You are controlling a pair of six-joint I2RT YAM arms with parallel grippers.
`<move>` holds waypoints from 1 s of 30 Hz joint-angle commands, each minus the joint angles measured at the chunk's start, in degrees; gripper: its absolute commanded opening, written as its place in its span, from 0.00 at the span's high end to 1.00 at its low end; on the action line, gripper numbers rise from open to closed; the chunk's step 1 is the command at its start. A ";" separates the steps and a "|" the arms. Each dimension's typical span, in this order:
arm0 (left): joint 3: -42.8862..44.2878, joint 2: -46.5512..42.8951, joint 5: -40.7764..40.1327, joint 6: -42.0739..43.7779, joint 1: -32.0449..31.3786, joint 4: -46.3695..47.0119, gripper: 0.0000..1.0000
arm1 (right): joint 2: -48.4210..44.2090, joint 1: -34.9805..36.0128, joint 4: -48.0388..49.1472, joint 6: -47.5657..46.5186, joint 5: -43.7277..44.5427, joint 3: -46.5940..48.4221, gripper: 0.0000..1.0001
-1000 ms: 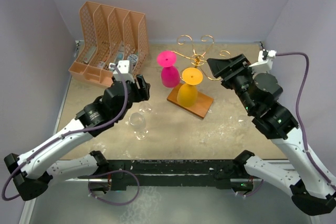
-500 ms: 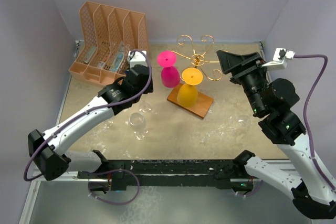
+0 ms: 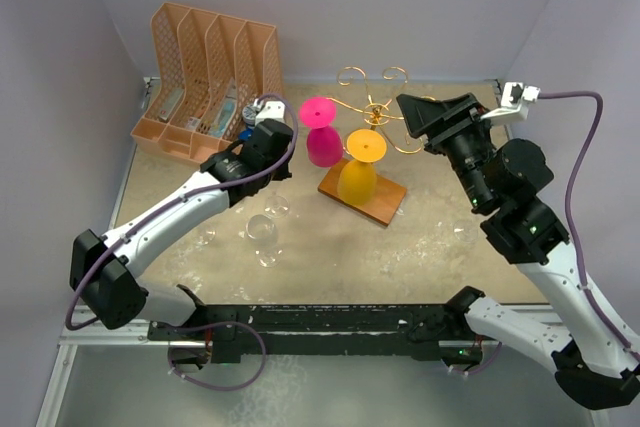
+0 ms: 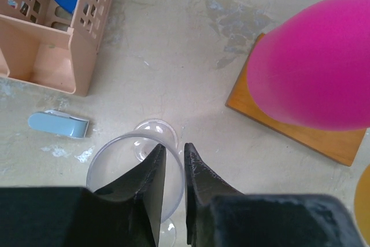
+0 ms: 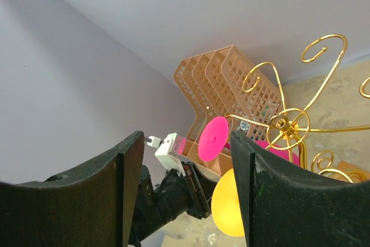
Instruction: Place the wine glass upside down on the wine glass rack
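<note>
From where I stand, the job looks barely begun for the clear wine glass. It sits on the table near the arms' side, well apart from the wine glass rack. It seems to be mouth up, though the clear glass makes that hard to swear to.

Two others are foot-up at the rack over its wooden base: a pink glass and a yellow glass. Several gold curls on the far side look free.

The left gripper is at the clear glass's rim, fingers drawn almost together with a thin slit between. It is closing on the glass, with the glass wall between its fingers.

The right gripper is raised beside the rack, spread wide and empty.

The orange file organizer plays no part.

I reckon what remains is gripping the glass, lifting it, turning it over and hanging it on a free curl.
</note>
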 commanded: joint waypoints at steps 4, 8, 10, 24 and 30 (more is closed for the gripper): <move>2.52 -0.44 -0.55 -0.02 0.76 -0.94 0.97 | 0.44 0.09 5.44 -0.62 -3.50 1.77 0.37; 3.21 -2.82 -0.33 -0.01 0.79 -1.38 1.00 | 1.29 0.09 7.37 -0.73 -6.72 1.70 0.38; 3.84 -4.56 -0.34 -0.27 0.78 -2.23 1.00 | 1.98 0.09 7.82 -0.66 -7.57 1.83 0.38; 6.78 -26.81 -2.24 2.62 0.77 3.72 1.00 | 9.89 0.22 19.09 3.59 -20.07 3.17 0.41; 5.76 -32.82 -4.18 5.22 0.78 10.07 1.00 | 12.14 2.52 23.51 4.08 -19.34 4.64 0.43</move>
